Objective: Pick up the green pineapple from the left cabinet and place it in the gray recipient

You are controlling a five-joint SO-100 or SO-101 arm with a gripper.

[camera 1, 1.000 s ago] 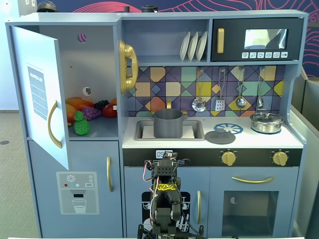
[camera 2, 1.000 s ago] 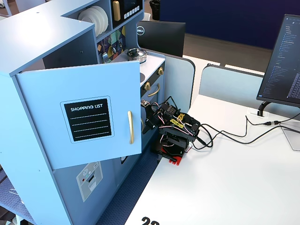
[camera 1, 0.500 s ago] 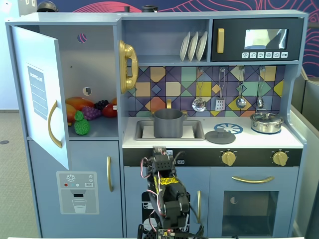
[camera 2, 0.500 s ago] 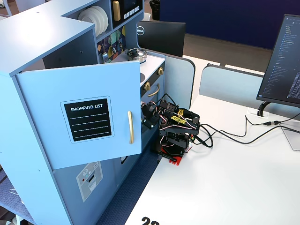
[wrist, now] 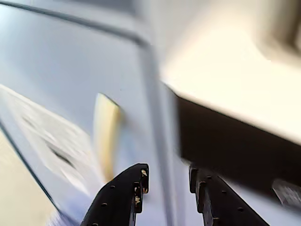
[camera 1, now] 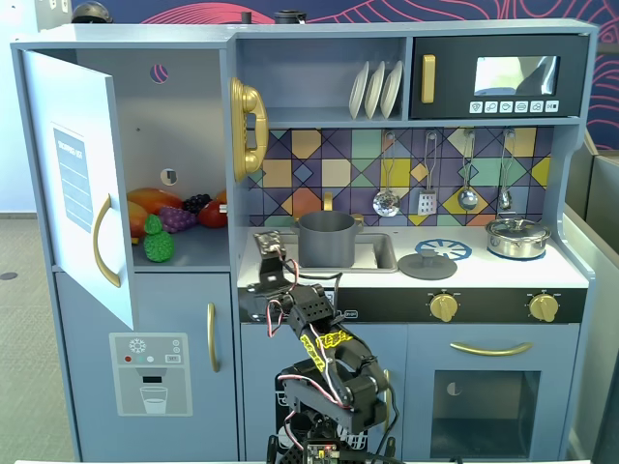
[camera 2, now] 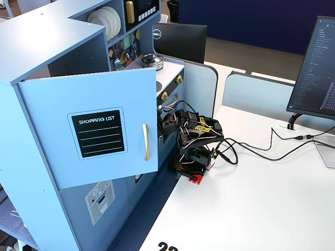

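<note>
**Inspector:** Gripper [wrist: 165, 181] status?

**Assistant:** Jaws slightly parted, holding nothing. The arm sits folded low, likely before reaching.

**Inspector:** Fruit location?

**Assistant:** The green pineapple [camera 1: 159, 245] rests on the left cabinet [camera 1: 184, 116] shelf, at ten o'clock from the gripper. The gray recipient [camera 1: 326, 239] stands in the sink. The other fixed view hides both behind the open door [camera 2: 94, 130].
</note>
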